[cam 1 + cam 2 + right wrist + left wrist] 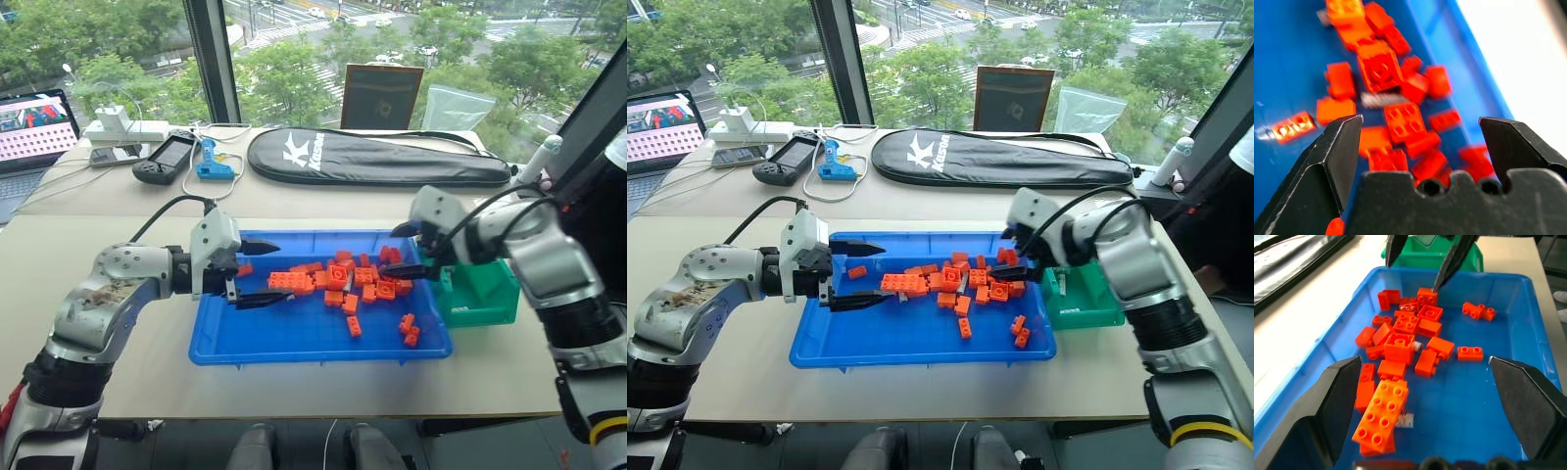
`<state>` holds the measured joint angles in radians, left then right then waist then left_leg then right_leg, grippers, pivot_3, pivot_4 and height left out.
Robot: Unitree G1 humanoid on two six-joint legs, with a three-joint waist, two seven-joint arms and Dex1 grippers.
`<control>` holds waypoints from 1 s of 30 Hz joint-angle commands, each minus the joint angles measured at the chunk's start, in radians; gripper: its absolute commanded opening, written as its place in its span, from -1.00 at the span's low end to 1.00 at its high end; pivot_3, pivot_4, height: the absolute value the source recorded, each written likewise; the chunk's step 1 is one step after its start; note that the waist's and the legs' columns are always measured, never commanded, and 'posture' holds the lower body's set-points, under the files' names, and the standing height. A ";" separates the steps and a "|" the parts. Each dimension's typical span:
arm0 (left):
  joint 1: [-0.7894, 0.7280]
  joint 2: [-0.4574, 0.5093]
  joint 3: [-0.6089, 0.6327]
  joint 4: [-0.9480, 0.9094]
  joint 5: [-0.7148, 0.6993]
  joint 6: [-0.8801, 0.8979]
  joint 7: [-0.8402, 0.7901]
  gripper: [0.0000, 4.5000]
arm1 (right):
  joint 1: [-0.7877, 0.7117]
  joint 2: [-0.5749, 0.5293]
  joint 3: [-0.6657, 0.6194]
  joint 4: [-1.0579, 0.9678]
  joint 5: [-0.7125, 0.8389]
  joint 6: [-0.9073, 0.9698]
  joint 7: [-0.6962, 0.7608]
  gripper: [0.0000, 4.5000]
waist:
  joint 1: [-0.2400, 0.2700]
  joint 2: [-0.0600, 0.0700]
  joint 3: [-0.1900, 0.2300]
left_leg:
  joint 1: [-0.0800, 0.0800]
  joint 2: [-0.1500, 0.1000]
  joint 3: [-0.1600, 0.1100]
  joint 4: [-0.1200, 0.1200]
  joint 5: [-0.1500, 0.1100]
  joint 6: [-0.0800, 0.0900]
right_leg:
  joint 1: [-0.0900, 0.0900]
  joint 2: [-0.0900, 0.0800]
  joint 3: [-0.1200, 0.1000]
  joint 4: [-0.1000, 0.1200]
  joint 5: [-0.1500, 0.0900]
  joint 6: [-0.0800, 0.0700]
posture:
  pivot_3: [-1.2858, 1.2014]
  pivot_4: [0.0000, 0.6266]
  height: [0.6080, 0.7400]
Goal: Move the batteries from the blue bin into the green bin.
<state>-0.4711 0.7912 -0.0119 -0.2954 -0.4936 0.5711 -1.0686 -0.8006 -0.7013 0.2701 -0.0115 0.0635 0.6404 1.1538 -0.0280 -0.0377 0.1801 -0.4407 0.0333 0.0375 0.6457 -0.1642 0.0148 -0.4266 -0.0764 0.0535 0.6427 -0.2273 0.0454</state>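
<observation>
Holding orange bricks [338,279], blue bin [235,343] beside green bin [485,294].

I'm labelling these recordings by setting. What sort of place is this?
Probably an upper-floor office or lab: a plain table at a large window over treetops and streets, with a laptop and handheld controller.

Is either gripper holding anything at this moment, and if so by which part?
Nothing is held. The left gripper and the right gripper both stand open and empty above the orange bricks in the blue bin.
</observation>
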 commanded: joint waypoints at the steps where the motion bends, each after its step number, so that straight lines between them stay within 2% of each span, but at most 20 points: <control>1: 0.001 0.020 0.034 -0.024 0.006 -0.012 0.017 1.00 | -0.042 0.047 0.026 -0.005 0.002 -0.013 -0.016 0.97 | 0.004 0.000 0.000 | 0.000 0.000 0.000 0.000 0.000 0.000 | 0.000 0.000 0.000 0.000 0.000 0.000 | 0.03 -0.52 0.89; 6: 0.016 0.029 0.046 -0.040 0.001 -0.008 0.030 1.00 | -0.045 0.099 0.064 0.017 0.005 -0.020 -0.011 0.97 | 0.009 0.000 0.000 | 0.000 0.001 0.000 0.000 0.000 0.000 | 0.000 0.001 0.000 0.000 0.000 0.000 | 0.03 -0.52 0.89; 18: 0.050 0.054 0.068 -0.072 -0.012 0.000 0.043 1.00 | -0.096 0.209 0.135 0.295 -0.079 -0.199 -0.034 0.97 | 0.009 0.000 0.000 | 0.000 0.001 0.000 0.000 0.000 0.000 | 0.000 0.001 0.000 0.000 0.000 0.000 | 0.03 -0.52 0.89; 22: 0.051 0.055 0.068 -0.073 -0.011 -0.002 0.046 1.00 | -0.086 0.212 0.137 0.297 -0.079 -0.202 -0.014 0.58 | 0.009 0.000 0.000 | 0.000 0.001 0.000 0.000 0.000 0.000 | -0.001 0.001 0.000 0.001 0.000 0.000 | 0.03 -0.52 0.89; 28: 0.049 0.050 0.061 -0.065 -0.006 -0.010 0.045 1.00 | -0.084 0.168 0.088 0.200 -0.041 -0.152 0.023 -0.36 | 0.010 0.000 0.000 | 0.000 0.001 0.000 0.000 0.000 0.000 | -0.001 0.001 0.000 0.001 0.000 0.000 | 0.03 -0.52 0.89; 30: 0.041 0.045 0.053 -0.058 -0.004 -0.014 0.041 1.00 | -0.096 0.130 0.050 0.156 -0.017 -0.121 0.039 -0.37 | 0.010 0.000 0.000 | 0.000 0.001 0.000 0.000 0.000 0.000 | -0.001 0.001 -0.001 0.001 0.000 0.000 | 0.03 -0.52 0.89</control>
<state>-0.4178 0.8321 0.0252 -0.3376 -0.4953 0.5725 -1.0288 -0.8708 -0.5336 0.3872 0.2140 0.0153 0.4905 1.1771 -0.0176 -0.0376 0.1801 -0.4408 0.0340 0.0375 0.6455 -0.1642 0.0148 -0.4272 -0.0757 0.0530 0.6434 -0.2271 0.0451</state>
